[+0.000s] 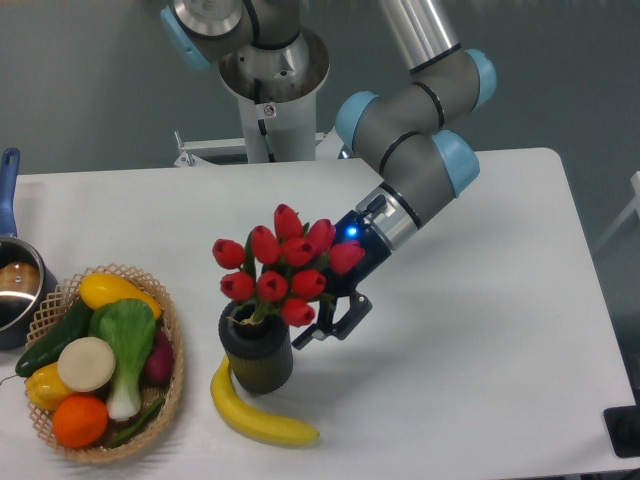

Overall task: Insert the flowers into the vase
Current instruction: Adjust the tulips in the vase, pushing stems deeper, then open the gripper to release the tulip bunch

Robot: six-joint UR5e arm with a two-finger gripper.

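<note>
Tulips (278, 265) x10, vase (256, 351) x1

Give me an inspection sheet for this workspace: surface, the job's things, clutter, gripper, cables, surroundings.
Surface: white table, no spills seen.
Job's things: flowers stand with stems in the mouth of the vase, buds leaning above it; vase upright.
Clutter: banana lies against the vase's base; woven basket of vegetables and fruit at left; blue-handled pot at the left edge.
Gripper: gripper sits right of the vase, just behind the buds; open.
Cables: black cable at the robot base behind the table.
Surroundings: robot base behind the table, grey wall, dark object at bottom right.
</note>
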